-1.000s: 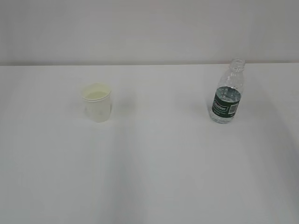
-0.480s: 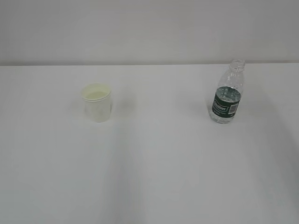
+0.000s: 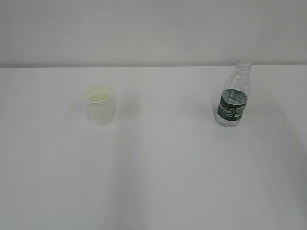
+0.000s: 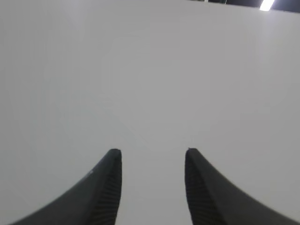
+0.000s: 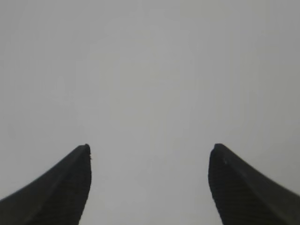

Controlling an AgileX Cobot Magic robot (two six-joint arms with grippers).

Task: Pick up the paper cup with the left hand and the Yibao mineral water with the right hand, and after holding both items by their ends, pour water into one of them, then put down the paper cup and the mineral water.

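Paper cup & Yibao mineral water unmoved; no gripper arrived.

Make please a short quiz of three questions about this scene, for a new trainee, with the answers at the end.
1. True or false: the cup lies on its side.
2. Which thing stands on the right of the exterior view? A) the cup B) the bottle C) a plate
3. Fill in: the bottle's neck has no ____ on it.

Key:
1. False. It stands upright on the table, mouth up.
2. B. The bottle stands upright there, well apart from the cup.
3. Cap. The neck is open.

Neither arm shows in the exterior view. In the wrist views the left gripper and the right gripper are both open and hold nothing.
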